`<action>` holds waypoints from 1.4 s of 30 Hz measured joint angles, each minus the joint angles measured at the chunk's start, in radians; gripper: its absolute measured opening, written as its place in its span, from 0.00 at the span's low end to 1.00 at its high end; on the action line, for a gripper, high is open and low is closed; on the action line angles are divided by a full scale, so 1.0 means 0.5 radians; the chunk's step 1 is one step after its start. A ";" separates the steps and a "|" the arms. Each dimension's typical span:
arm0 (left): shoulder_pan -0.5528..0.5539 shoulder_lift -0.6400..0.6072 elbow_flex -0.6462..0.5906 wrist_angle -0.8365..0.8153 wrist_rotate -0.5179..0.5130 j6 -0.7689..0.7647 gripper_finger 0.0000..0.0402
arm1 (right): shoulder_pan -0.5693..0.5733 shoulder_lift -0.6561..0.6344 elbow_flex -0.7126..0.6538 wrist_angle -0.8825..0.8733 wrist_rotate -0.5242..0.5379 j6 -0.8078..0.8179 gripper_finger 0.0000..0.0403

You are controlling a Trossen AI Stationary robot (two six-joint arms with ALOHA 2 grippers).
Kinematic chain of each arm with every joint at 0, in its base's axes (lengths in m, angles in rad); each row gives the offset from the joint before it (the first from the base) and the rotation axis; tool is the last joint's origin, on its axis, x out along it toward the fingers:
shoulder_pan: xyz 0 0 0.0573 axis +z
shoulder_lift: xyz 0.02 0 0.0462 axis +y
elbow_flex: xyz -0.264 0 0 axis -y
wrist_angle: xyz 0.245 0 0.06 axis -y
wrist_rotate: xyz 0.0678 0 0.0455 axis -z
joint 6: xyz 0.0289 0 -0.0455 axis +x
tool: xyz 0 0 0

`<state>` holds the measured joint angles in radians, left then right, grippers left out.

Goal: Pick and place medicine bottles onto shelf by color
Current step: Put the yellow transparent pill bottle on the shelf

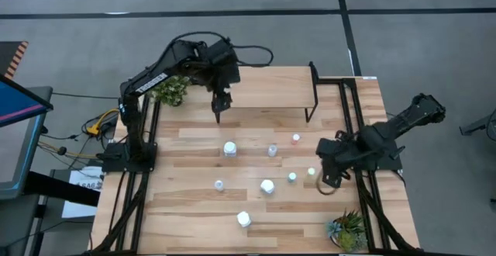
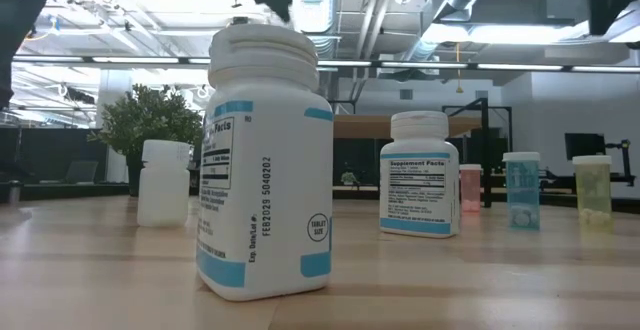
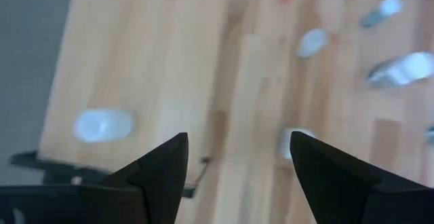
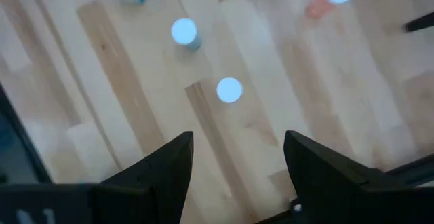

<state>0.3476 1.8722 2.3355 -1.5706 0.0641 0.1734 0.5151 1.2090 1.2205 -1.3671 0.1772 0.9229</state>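
Several medicine bottles stand upright on the table: white ones point(image 1: 230, 148) point(image 1: 267, 186) point(image 1: 243, 219), a pale-blue one point(image 1: 272, 150), a reddish one point(image 1: 296, 138), a teal one point(image 1: 292, 177) and a yellowish one point(image 1: 311, 172). The shelf point(image 1: 271, 89) stands at the far side on black legs. My left gripper point(image 1: 219, 107) hangs open and empty over the shelf's near edge. My right gripper point(image 1: 329, 180) is open and empty, just right of the yellowish bottle. In the left wrist view a pale bottle point(image 3: 102, 125) stands near a wood edge, apparently on the shelf.
A green potted plant point(image 1: 172, 91) stands at the shelf's left end and another point(image 1: 346, 229) at the table's near right corner. The shelf's black end frame point(image 1: 312, 93) rises at its right end. The white bottle point(image 2: 265, 160) stands close to the low camera.
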 joint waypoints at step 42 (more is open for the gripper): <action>-0.994 -1.733 -2.280 1.205 -0.285 -1.188 0.61 | 0.149 -0.141 -1.142 1.060 0.216 0.051 0.63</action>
<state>-0.1493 1.0058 1.1957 -0.9680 -0.0784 -0.4206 0.5898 1.1385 0.6495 -0.8373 0.2854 0.9484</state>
